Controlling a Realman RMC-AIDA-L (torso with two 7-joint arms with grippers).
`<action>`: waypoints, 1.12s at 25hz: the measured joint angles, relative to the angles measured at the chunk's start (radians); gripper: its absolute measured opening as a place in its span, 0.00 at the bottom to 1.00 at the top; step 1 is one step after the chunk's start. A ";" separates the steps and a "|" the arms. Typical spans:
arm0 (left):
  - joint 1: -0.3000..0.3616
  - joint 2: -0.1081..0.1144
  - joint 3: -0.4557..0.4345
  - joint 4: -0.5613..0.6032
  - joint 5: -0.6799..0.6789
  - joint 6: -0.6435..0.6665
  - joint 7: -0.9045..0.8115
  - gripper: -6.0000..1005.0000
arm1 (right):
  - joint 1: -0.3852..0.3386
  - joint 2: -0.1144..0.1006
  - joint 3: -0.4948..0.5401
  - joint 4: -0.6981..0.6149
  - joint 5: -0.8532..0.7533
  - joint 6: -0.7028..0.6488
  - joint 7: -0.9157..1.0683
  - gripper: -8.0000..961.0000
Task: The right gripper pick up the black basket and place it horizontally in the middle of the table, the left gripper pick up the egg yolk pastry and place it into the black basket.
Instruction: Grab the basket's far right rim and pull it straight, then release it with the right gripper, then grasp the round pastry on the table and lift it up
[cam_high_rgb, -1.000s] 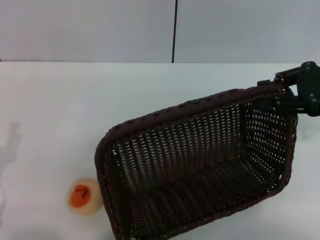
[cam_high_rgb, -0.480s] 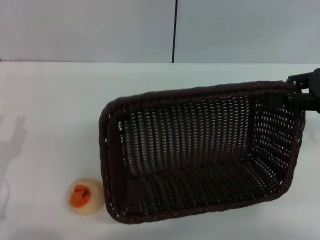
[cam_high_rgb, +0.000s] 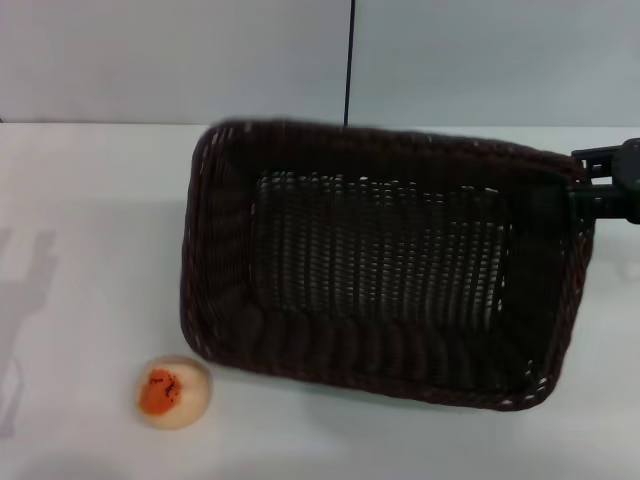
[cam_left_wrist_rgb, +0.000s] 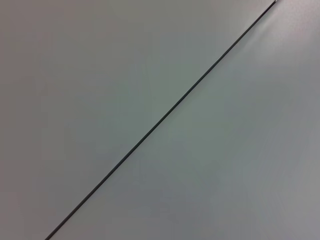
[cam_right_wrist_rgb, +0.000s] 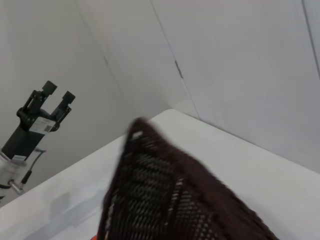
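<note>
A: Backdrop is pale grey wall panels (cam_high_rgb: 170, 60), one dark vertical seam (cam_high_rgb: 349, 60) near centre.
B: Desk (cam_high_rgb: 90, 200)?
A: Plain white, smooth, meets the wall at a straight edge. Faint grey shadows on its left side. Lighting even.

The black basket (cam_high_rgb: 385, 260) is held up over the middle of the table (cam_high_rgb: 90, 220), its opening facing up and its long side running left to right. The right gripper (cam_high_rgb: 608, 190) is sitting at the basket's right-hand rim. The egg yolk pastry (cam_high_rgb: 173, 392) is resting just beside the basket's near-left corner.
</note>
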 joint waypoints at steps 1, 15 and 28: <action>0.000 0.000 0.000 0.000 0.000 -0.001 0.000 0.74 | 0.000 0.000 0.000 0.000 0.000 0.004 0.001 0.44; -0.015 -0.002 0.003 -0.003 0.000 -0.025 0.000 0.74 | -0.011 0.004 0.069 -0.031 0.174 0.134 -0.064 0.62; -0.026 0.004 0.068 0.054 0.002 -0.023 0.000 0.74 | -0.128 0.080 0.133 -0.017 0.389 0.192 -0.114 0.62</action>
